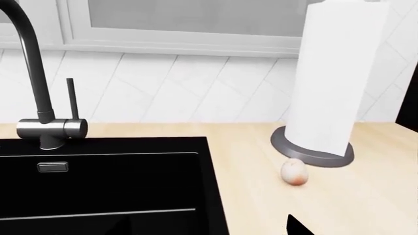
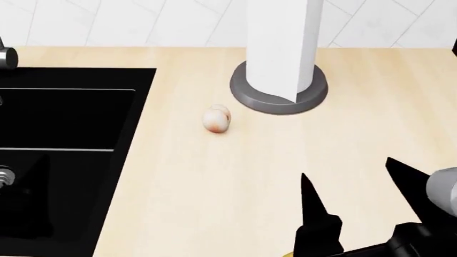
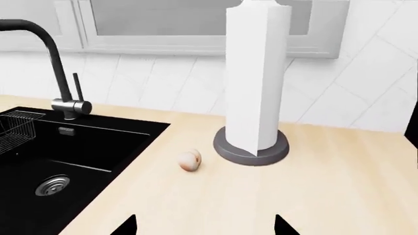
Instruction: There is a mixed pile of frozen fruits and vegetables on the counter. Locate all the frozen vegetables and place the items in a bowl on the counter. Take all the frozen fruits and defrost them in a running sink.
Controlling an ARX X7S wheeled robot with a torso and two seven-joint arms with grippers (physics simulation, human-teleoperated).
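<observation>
A small pale pinkish peach-like fruit [image 2: 217, 119] lies on the beige counter [image 2: 214, 203] between the black sink [image 2: 71, 118] and the paper-towel stand. It also shows in the wrist views, the fruit [image 1: 294, 172] near the stand's base and the fruit [image 3: 190, 160] right of the sink [image 3: 78, 152]. My right gripper [image 2: 346, 168] hovers open and empty over the counter, nearer than the fruit and to its right; the right gripper [image 3: 205, 226] shows two wide-set tips. My left gripper [image 1: 209, 227] is open at the sink's [image 1: 98, 186] right edge. The vegetables and the bowl are out of view.
A tall white paper-towel roll [image 2: 282, 53] on a grey base stands behind the fruit. A dark faucet [image 3: 62, 73] rises at the sink's back; no water shows. A wire rack [image 3: 13, 129] and a silver drain [image 3: 52, 185] are in the basin. White tiled wall behind.
</observation>
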